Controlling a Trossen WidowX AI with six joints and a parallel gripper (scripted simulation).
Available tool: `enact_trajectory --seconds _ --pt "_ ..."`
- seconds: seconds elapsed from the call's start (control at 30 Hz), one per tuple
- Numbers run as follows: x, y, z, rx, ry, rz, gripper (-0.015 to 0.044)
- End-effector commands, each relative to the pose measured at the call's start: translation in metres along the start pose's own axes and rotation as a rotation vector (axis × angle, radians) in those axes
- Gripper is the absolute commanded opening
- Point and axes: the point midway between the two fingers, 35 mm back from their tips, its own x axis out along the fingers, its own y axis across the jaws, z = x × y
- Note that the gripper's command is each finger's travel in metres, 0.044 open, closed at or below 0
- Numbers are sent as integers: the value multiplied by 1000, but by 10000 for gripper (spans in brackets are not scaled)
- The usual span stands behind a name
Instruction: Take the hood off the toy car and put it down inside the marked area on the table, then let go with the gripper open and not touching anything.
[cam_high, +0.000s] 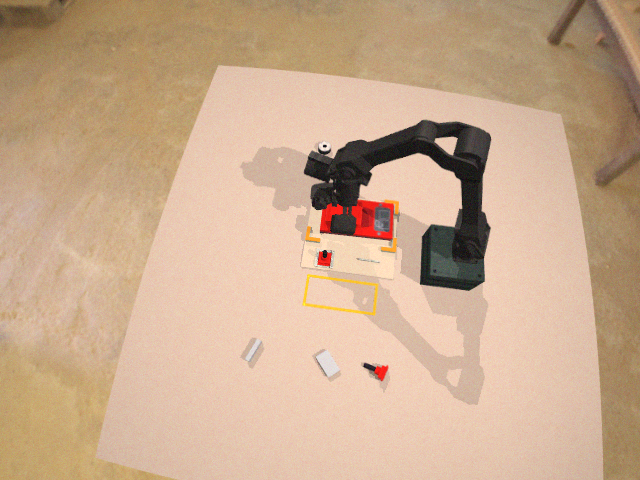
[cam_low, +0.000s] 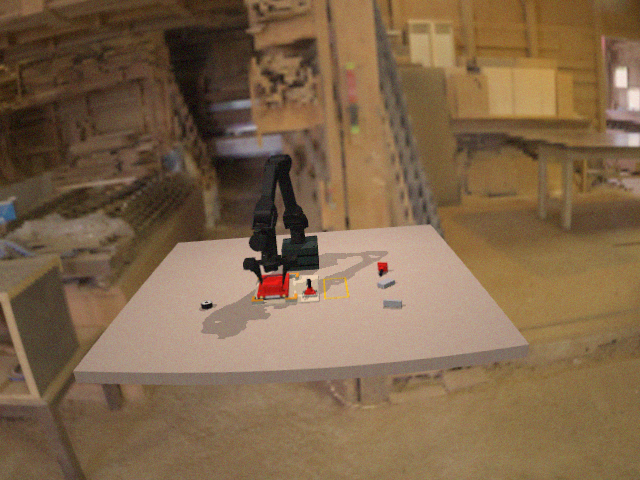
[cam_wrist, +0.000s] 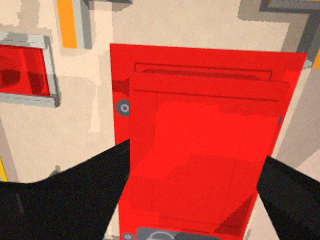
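Top view: I see the arm reaching from its dark base over the red car, which sits on a cream board between orange corner brackets. The gripper is down on the car's left part, covering the hood, so I cannot see the hood itself from above. A small red peg stands in a socket on the board. The yellow marked area lies on the table just past the board, well apart from the gripper. Two grey blocks and a second red peg lie further out; a small wheel lies beyond the arm's wrist.

Exterior view: I note the arm bent steeply down, its gripper low on the car. The marked area sits to the right of the board and holds nothing I can make out.

Wrist view: I see the hood, a red panel, between the two black fingers, which press its left and right edges. The gripper is closed on the hood at a fairly wide spread. The hood appears offset from the car body beneath it, whose red edge shows above and beside it.
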Motion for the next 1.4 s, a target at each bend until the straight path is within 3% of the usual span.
enact_trajectory --seconds 0.0,0.23,1.37 --pt "-1 0 0 0 0 0 170" --pt "-5 0 0 0 0 0 0" --pt "-32 0 1 0 0 0 0"
